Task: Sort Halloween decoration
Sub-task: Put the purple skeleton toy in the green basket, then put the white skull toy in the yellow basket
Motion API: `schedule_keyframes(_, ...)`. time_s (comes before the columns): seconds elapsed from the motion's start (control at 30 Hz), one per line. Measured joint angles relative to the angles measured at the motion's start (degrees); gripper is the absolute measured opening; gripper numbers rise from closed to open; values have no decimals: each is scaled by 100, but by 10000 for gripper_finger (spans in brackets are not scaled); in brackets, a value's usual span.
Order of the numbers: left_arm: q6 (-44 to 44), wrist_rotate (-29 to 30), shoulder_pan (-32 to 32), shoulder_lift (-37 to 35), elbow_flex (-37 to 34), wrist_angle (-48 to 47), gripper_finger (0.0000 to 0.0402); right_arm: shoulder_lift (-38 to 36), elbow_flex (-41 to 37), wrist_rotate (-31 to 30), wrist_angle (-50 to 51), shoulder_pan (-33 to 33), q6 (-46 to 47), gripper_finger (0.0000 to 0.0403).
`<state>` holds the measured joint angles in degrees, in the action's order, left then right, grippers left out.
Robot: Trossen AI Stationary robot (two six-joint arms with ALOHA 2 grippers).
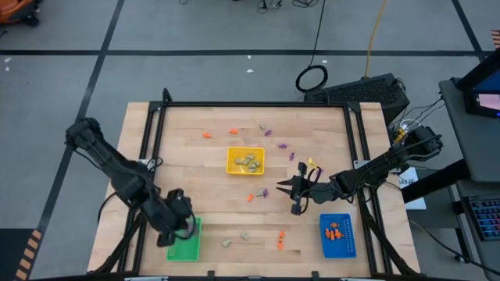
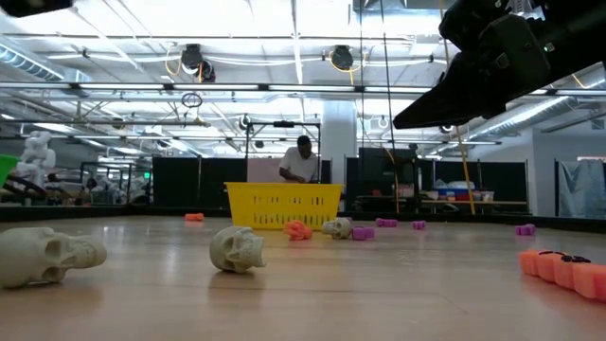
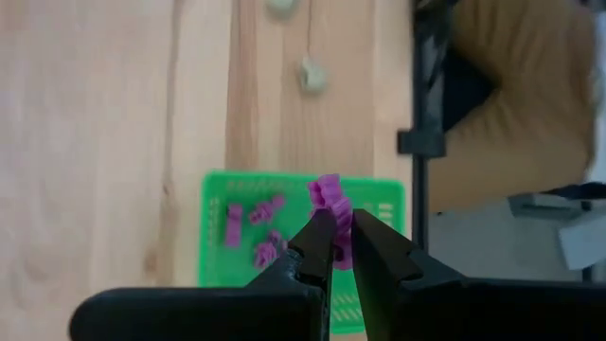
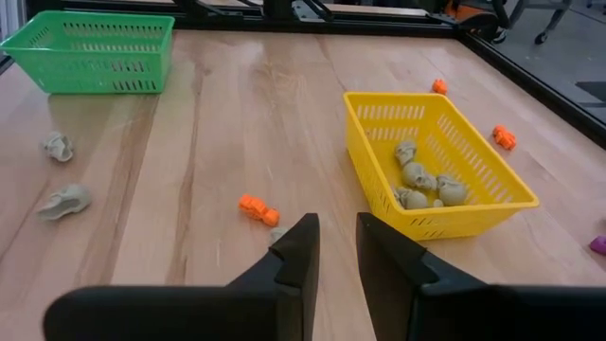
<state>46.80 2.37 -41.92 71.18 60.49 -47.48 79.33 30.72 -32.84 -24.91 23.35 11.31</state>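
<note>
My left gripper hangs over the green tray at the near left, shut on a purple trinket. Several purple trinkets lie in that tray. The yellow tray at the centre holds beige skulls, and the blue tray at the near right holds orange pieces. My right gripper hovers right of the centre, its fingers a narrow gap apart with nothing between them. Loose orange, purple and beige trinkets lie on the table. My left gripper pinches the purple trinket's lower part between its two fingers, coming at it from above on a slant. The rest of the trinket sticks out past the fingertips. It is lifted clear, above the green tray's edge.
A black frame runs around the table's edges. Two beige skulls and orange pieces lie near the front edge. An orange trinket lies on the wood before my right gripper. A person stands in the room beyond.
</note>
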Motion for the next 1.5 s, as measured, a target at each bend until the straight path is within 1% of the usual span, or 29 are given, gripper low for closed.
schedule_keyframes(0.17,637,-77,-206,597,0,0,30,0,0,-2,0,0,-24,59)
schedule_keyframes(0.37,1125,-251,-274,1120,-2,2,30,0,0,-2,-2,0,-66,59)
schedule_keyframes(0.53,1110,-296,-286,1357,-4,4,30,0,0,0,-4,0,-66,59)
schedule_keyframes(0.63,1098,-110,-286,1363,-4,37,30,0,0,7,-4,0,-58,59)
schedule_keyframes(0.73,1078,399,-286,1276,-4,52,30,0,0,9,-2,0,-51,59)
schedule_keyframes(0.8,961,873,-282,1157,-4,55,35,0,0,9,-2,0,-50,59)
schedule_keyframes(0.9,654,1645,-268,968,-4,69,57,0,0,9,-2,0,-43,59)
schedule_keyframes(0.97,356,2307,-268,816,-4,70,79,-8,0,7,-3,0,-4,59)
schedule_keyframes(1.1,-416,3801,-268,581,-4,110,126,-11,76,2,-7,0,18,59)
schedule_keyframes(1.17,-998,4459,-268,522,-4,270,145,-11,157,0,-9,0,42,59)
schedule_keyframes(1.27,-1856,5422,-268,516,-4,627,161,-11,304,-4,-7,0,11,59)
schedule_keyframes(1.33,-2310,6031,-222,516,-4,953,163,-11,445,-19,20,0,4,59)
schedule_keyframes(1.37,-2527,6163,-162,516,-4,1121,163,-11,527,-24,59,0,3,59)
schedule_keyframes(1.5,-3299,6197,140,516,-143,1831,155,-11,953,-115,560,-7,8,59)
